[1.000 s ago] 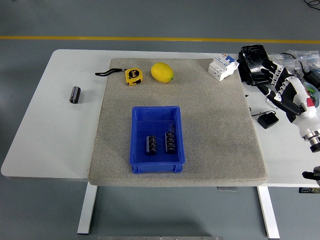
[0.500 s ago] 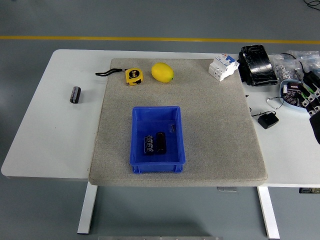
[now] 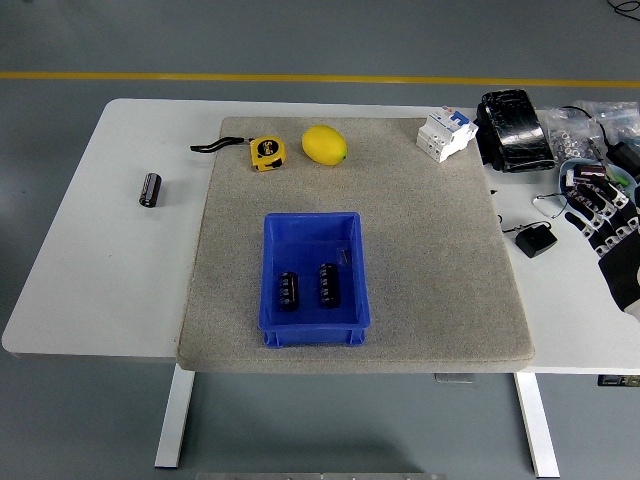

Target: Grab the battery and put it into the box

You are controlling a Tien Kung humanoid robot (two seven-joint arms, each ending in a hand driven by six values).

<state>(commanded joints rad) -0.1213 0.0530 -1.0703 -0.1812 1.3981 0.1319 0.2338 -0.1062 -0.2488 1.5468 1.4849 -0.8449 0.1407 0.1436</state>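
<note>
- I see the blue box (image 3: pixel 315 280) near the front of the grey mat (image 3: pixel 420 250), with two black batteries (image 3: pixel 308 289) lying side by side in it.
- A third battery (image 3: pixel 150 189) lies on the white surface (image 3: pixel 90 260), well left of the box.
- Behind the box sit a yellow tape measure (image 3: pixel 265 152) and a lemon (image 3: pixel 324 145).
- My right hand (image 3: pixel 608 235) hovers far right of the box, fingers spread, holding nothing.
</note>
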